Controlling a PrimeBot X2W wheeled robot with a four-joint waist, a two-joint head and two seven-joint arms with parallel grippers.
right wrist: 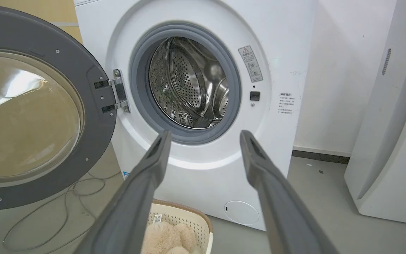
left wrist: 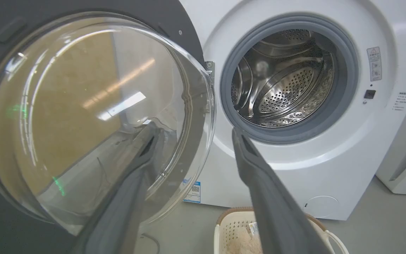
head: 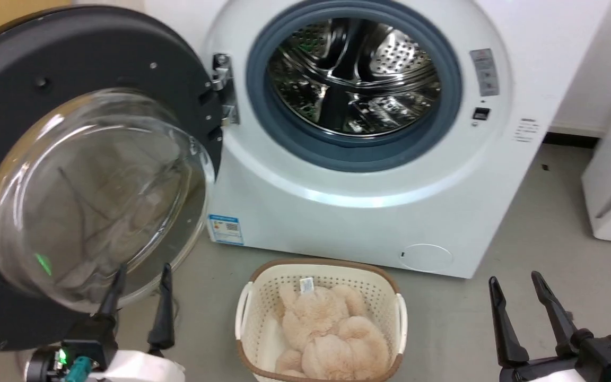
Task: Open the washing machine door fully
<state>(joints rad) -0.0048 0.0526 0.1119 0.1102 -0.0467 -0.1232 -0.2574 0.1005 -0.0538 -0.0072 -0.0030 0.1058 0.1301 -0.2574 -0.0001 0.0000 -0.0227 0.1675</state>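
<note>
Head view: washing machine door is swung wide, unheld; left gripper is spread by its glass (right gripper spread too, but away from it). Could be knocked shutwards.

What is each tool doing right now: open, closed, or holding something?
Left tool: open, holding nothing.
Right tool: open, holding nothing.

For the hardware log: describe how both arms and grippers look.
The left gripper and right gripper each have two long, dark, tapering fingers rising from a black block. Behind the left block sits a white forearm shell with a teal connector and a small green light.
</note>
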